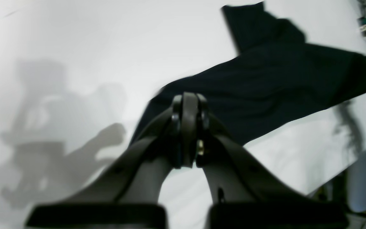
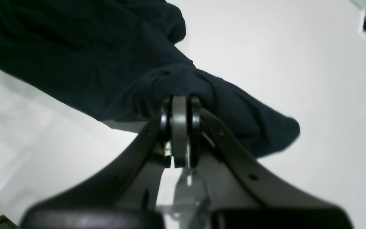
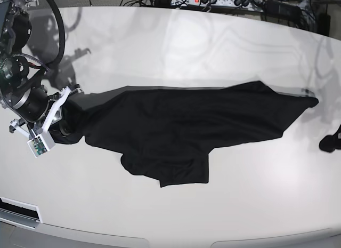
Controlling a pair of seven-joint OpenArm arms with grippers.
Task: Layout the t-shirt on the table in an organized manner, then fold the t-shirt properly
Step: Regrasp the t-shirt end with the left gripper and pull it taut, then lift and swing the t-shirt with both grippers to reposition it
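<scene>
While the t-shirt (image 3: 181,128) is lying stretched across the middle of the white tabletop (image 3: 176,50), its long axis is running side to side in the base view, from one arm's side to the other. One end is tapering to a point near that view's right edge, and a loose flap is sagging toward the front edge.

The right end effector (image 2: 179,108) is sitting at the shirt's other end, on the base view's left, clenched on a bunched fold of the black cloth. So that end is already being held.

The left end effector (image 1: 189,101) is clamped shut too; in its wrist view the tips are meeting in the air, clear of the shirt. No cloth is caught between them. In the base view only a dark bit of that arm (image 3: 330,143) is showing, just beside the tapered end.

My judgement: the coming pull is turning on this axis, with each arm drawing outward from its own end.
</scene>
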